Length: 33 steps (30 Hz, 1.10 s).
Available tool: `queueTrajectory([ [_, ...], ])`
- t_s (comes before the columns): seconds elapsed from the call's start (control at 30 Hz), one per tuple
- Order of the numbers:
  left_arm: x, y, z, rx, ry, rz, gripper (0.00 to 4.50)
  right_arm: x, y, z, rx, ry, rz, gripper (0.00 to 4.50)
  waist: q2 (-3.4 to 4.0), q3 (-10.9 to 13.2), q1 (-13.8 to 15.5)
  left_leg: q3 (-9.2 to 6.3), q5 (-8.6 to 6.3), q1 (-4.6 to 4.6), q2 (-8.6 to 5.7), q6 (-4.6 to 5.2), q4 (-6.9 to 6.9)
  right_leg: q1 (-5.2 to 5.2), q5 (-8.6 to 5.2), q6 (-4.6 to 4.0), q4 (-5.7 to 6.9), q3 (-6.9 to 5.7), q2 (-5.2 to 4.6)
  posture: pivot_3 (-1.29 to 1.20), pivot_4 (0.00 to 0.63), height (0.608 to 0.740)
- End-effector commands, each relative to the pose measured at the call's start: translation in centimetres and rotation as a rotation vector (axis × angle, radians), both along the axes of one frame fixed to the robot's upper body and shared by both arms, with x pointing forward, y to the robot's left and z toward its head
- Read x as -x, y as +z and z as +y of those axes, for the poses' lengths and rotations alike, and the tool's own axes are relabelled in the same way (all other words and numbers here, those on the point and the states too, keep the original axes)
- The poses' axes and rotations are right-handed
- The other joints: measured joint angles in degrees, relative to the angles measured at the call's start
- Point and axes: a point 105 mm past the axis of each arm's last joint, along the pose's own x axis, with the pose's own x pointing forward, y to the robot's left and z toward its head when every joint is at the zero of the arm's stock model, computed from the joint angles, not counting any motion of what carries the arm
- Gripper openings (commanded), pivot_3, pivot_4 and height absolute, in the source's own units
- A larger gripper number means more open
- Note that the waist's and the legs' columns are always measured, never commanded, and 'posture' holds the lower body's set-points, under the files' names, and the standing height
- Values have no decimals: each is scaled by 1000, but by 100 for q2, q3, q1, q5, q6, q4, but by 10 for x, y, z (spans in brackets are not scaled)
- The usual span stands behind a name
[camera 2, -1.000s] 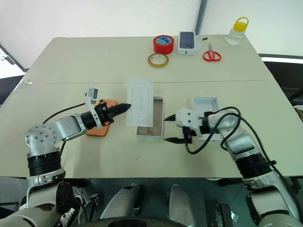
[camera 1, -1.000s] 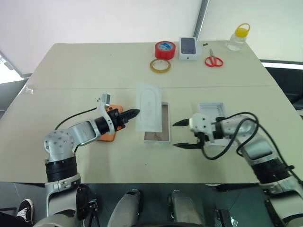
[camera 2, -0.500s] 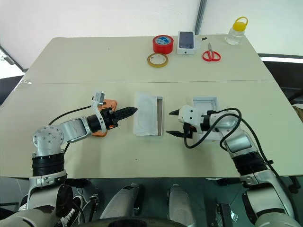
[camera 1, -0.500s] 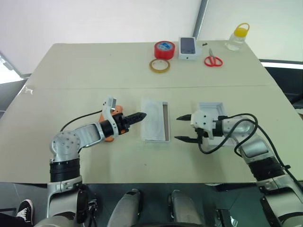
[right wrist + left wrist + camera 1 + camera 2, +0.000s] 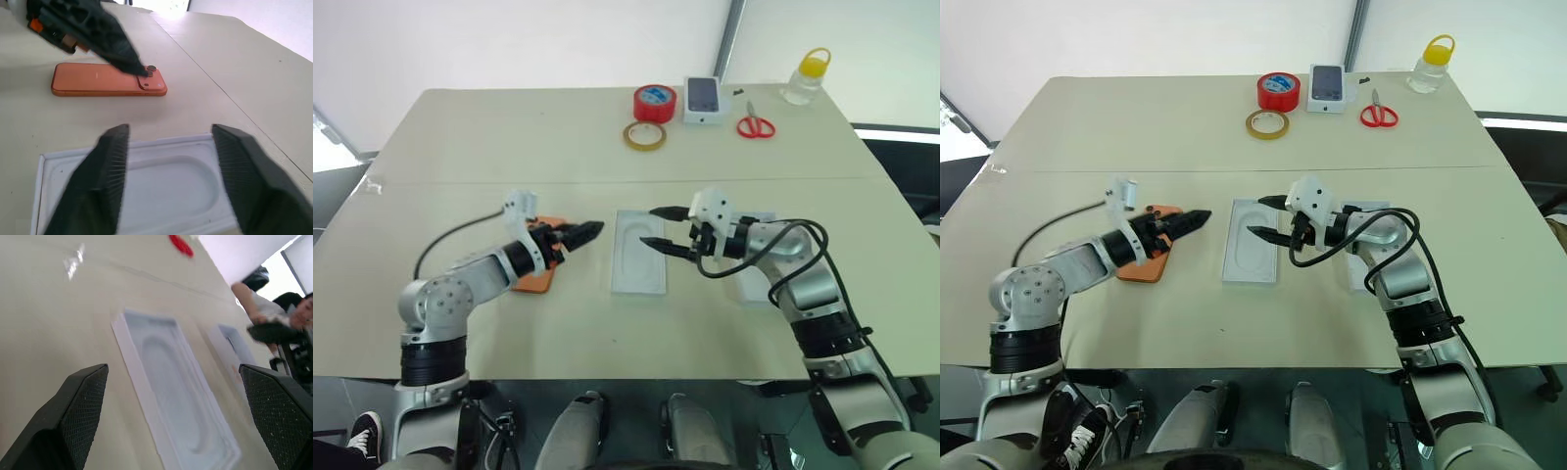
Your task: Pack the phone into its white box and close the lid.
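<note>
You see the phone (image 5: 1148, 258) lying flat on the surface (image 5: 1136, 127), beside the white box (image 5: 1252, 257), which rests between both arms. Your left hand (image 5: 1197, 216) hovers over the phone with its fingers spread, holding nothing. Your right hand (image 5: 1268, 217) hangs over the box, fingers apart, also empty.

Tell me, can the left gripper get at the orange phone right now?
Probably yes. The left gripper is open just past the phone, which lies flat and uncovered on the table under that arm; nothing blocks it.
</note>
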Motion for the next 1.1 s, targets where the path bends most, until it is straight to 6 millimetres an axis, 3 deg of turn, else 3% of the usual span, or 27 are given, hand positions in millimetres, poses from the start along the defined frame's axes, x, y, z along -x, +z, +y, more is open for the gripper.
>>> queueTrajectory([
  [0.03, -4, 14, 32, -77, 109, -163, 4500, -1, -8, 23, 64, 12, -57, 950, 2, -1, -35, 3, 0, 1, 0, 0, -4, -4, 0, 0, 0, 2, -1, 0, 150, 740],
  [0.1, -4, 10, 46, -72, 147, -143, 4500, -3, -12, 30, 65, 2, -51, 67, 3, -1, -42, 4, 2, 2, 4, -2, -8, -9, 1, -3, 5, 4, 3, 0, 150, 740],
  [0.27, 1, -2, 86, -43, 213, -42, 4500, -7, -7, 59, 46, 1, -93, 67, 1, 0, -60, 0, 3, 0, 4, -5, -9, -14, 3, -5, 9, 3, 5, 0, 150, 740],
  [0.43, 7, -16, 124, 15, 288, 105, 4500, -6, -9, 107, 49, 33, -106, 67, 0, 0, -64, -3, 3, 1, 6, -5, -14, -39, 3, -6, 15, 2, 9, 0, 150, 740],
  [0.57, 9, -22, 140, 16, 315, 161, 4500, -4, -16, 132, 108, 53, -142, 67, -5, -1, -41, -3, 5, 0, 4, -7, -13, -49, 3, -6, 19, 2, 8, 0, 150, 740],
  [0.7, 19, -33, 130, 143, 201, 319, 4500, -4, -31, 158, 208, 72, -73, 67, -9, -4, -62, -4, 5, -1, 2, -8, -13, -50, 3, -6, 19, 3, 7, 0, 150, 740],
  [0.9, 26, -52, 115, 114, 117, 448, 4500, -12, -60, 157, 427, 45, -10, 67, -14, -7, -124, -9, 7, -1, 1, -11, -13, -54, 3, -6, 29, 1, 8, 0, 150, 740],
  [1.1, 25, -66, 104, 85, 78, 516, 4500, -8, -64, 161, 455, 84, 42, 67, -9, -12, -172, -11, 8, 3, 1, -13, -14, -54, 3, -6, 38, 2, 8, 0, 150, 740],
])
